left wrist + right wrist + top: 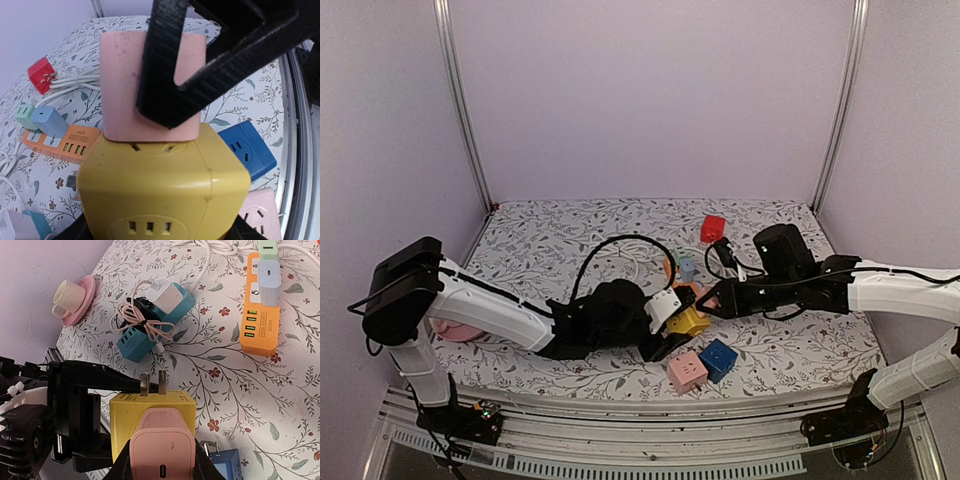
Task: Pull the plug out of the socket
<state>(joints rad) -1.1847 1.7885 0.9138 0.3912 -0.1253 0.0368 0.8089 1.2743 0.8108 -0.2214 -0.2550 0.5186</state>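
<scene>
Yellow cube socket [160, 185]: smooth moulded plastic, soft sheen, a fine seam at the edges. Pink plug [120, 85]: matt plastic, faintly speckled with dark spots. Right gripper fingers [160, 75]: black, matt, finely ribbed like printed plastic. Prongs [145, 385] on the yellow cube: bare metal, dull shine. Tablecloth [235, 375]: matt, flower-printed, looks like cloth. Orange power strip [260, 325] and blue cube [250, 150]: smooth plastic.

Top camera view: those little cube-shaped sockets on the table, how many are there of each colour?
Yellow cube: 1
Blue cube: 1
Pink cube: 1
Red cube: 1
Total: 4
</scene>
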